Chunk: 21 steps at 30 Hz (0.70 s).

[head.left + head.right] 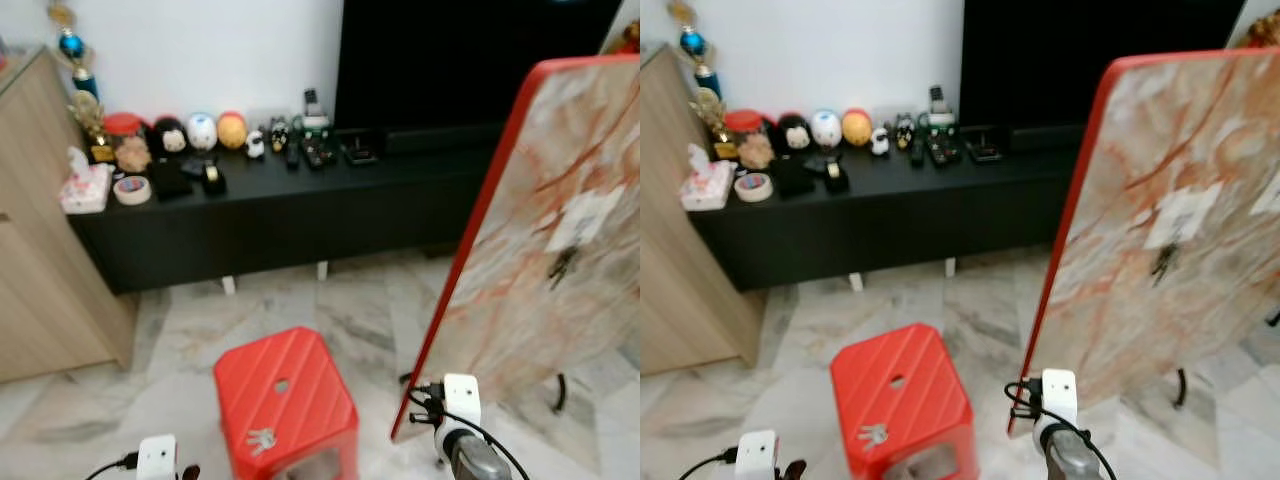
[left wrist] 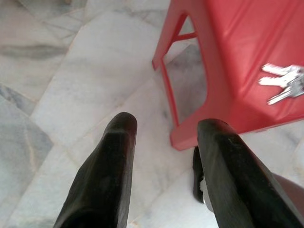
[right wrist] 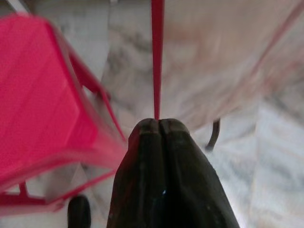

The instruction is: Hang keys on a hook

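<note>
Your left gripper (image 2: 164,142) hangs spread beside the stool (image 1: 285,400); right gripper (image 3: 160,124) pinched empty. Reach the keys (image 1: 261,437) first.

Bright, even indoor light across the pale marble floor (image 1: 350,310), with soft shadow pooled under the black cabinet (image 1: 300,215) and the red stool (image 1: 285,400). Slightly soft throughout in both head views, the shelf clutter smeared. Heavily blurred at the right wrist, sharper at the left, keys (image 2: 284,84) glinting.

Keys (image 1: 262,437) on stool (image 1: 300,375), board (image 1: 560,230) to its right
</note>
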Motion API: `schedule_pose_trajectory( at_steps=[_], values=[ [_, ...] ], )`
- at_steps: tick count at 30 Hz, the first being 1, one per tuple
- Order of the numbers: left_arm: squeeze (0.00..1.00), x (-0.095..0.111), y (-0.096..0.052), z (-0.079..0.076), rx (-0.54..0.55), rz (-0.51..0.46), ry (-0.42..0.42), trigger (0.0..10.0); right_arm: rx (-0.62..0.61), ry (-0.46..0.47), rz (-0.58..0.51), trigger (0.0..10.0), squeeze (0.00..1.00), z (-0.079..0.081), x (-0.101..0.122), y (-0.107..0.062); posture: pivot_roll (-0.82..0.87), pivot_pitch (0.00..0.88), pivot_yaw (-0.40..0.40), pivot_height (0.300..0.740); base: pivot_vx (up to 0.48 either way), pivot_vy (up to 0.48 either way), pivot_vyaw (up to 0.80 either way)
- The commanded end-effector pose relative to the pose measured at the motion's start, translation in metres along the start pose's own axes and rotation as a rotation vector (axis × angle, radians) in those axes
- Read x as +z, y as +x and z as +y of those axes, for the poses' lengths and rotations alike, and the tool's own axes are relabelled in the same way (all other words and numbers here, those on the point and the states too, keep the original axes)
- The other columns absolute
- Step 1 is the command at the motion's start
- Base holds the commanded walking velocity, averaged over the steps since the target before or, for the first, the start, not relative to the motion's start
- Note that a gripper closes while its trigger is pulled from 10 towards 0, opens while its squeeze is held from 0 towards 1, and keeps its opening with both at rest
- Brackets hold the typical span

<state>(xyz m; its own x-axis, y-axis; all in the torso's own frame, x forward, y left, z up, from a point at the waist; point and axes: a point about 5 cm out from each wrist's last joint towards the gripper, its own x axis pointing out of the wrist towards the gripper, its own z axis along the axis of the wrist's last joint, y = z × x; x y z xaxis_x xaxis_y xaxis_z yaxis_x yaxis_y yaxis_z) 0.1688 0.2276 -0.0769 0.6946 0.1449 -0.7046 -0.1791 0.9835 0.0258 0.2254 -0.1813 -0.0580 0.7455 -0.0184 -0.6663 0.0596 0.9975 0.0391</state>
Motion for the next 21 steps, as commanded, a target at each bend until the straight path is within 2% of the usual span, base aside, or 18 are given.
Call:
schedule_pose_trajectory(
  at_steps=[1,7,12,16,21],
  values=[
    [0.00,-0.0046,-0.0006,-0.0035,-0.011,0.023,0.000,10.0,-0.017,0.012,0.020,10.0,0.00,-0.0061,-0.0056,-0.0020,0.04,0.000,-0.058,0.740,0.000,0.356,0.00],
    [0.00,-0.0046,-0.0005,-0.0038,-0.012,0.025,-0.001,10.0,-0.009,-0.010,0.026,10.0,0.00,-0.0068,-0.0060,-0.0021,0.04,0.000,-0.058,0.740,0.000,0.354,0.00],
    [0.00,-0.0046,-0.0004,-0.0043,-0.013,0.027,0.000,10.0,-0.005,-0.009,0.030,10.0,0.00,-0.0057,-0.0077,-0.0024,0.04,0.000,-0.057,0.740,0.000,0.346,0.80],
    [0.00,-0.0048,-0.0003,-0.0049,-0.017,0.029,0.006,10.0,0.001,0.002,0.036,10.0,0.00,-0.0054,-0.0090,-0.0027,0.04,0.000,-0.055,0.740,0.000,0.000,0.71],
    [0.00,-0.0063,-0.0006,-0.0068,-0.022,0.035,0.008,10.0,-0.007,0.022,0.051,10.0,0.00,-0.0063,-0.0119,-0.0033,0.04,0.000,-0.052,0.740,0.000,0.000,0.00]
  ],
)
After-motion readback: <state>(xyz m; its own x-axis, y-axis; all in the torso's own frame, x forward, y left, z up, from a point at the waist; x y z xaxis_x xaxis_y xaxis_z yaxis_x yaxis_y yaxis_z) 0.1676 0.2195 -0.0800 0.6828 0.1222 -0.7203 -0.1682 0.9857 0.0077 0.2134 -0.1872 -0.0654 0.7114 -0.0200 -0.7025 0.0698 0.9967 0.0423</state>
